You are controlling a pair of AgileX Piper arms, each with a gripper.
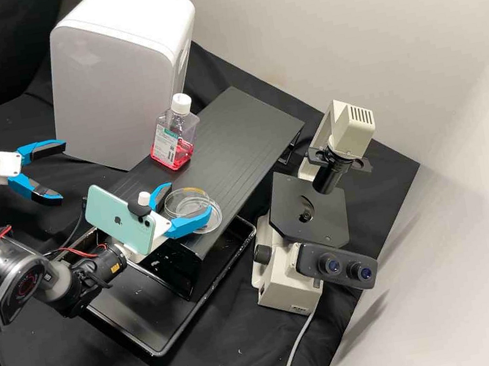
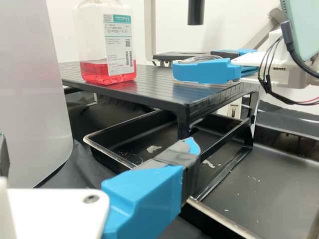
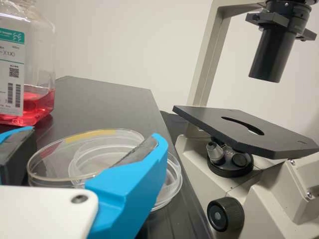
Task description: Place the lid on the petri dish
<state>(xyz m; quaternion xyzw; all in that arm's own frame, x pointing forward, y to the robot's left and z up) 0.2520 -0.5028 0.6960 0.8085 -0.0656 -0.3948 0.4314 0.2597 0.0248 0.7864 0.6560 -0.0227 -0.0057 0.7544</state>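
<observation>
Centre the lid (image 3: 84, 149) before you lower it. The right claw (image 1: 190, 199) is spread to the lid's width, with one blue finger on each side of the rim, and appears to be gripping it. The lid lies off-centre over the dish (image 3: 167, 179), displaced toward the bottle (image 1: 174, 135), at the near end of the black shelf (image 1: 238, 141). Align the two rims, keep the lid level, and release only once it seats all round. Both parts are clear thin plastic, and the lid bears a yellow streak. Expect it to be light and to slide easily. The left claw (image 1: 63, 170) hangs wide open and empty, well apart.
</observation>
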